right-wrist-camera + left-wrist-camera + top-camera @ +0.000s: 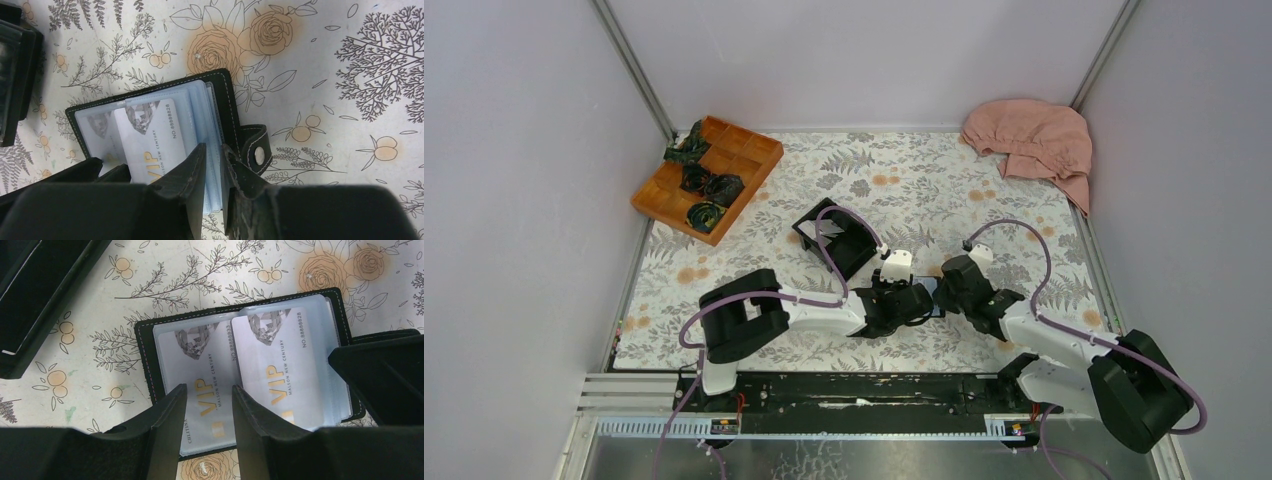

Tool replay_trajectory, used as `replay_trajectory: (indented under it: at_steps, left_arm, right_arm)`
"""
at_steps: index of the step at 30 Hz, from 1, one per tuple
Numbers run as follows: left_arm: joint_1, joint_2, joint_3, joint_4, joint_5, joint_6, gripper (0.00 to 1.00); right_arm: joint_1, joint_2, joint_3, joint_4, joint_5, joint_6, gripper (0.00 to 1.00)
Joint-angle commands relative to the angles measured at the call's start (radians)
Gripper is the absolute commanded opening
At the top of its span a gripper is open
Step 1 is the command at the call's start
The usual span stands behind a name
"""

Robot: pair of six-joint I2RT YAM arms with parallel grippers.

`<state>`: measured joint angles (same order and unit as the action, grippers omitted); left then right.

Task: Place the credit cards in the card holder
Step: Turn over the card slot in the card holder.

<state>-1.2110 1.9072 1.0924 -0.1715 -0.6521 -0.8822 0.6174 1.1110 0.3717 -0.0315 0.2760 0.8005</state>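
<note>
On one pale grey plastic card (200, 375), by the near edge of the bench (944, 190): "VIP", "MAISON NEW CENTURY", "NO 8888833", "CHLITINA". On the neighbouring pale grey card (282, 365): "VIP", "MAISON NEW CENTURY", "NO 8888828".

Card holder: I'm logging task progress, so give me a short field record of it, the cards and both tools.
card holder: open flat on table, clasp tab undone
left tool: open, straddling left credit card
right credit card: beside the left one, overlapping its edge
right tool: narrow gap over sleeve edges; grip unclear
</note>
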Motion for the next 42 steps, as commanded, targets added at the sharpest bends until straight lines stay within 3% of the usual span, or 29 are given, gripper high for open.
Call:
replay_trajectory:
  at_steps: [1,9,42]
  left_arm:
    - [-0.005,0.035,-0.046,-0.041,0.074,-0.01,0.45]
    - [-0.004,0.028,-0.052,-0.042,0.076,-0.009,0.45]
    - [-0.004,0.008,-0.097,-0.048,0.07,-0.028,0.45]
  right_arm:
    - [0.015,-0.013,0.019,-0.01,-0.026,-0.006,0.24]
    - [0.03,0.054,0.031,0.006,-0.032,-0.011,0.24]
    - [0.067,-0.02,0.047,0.075,-0.086,-0.007,0.24]
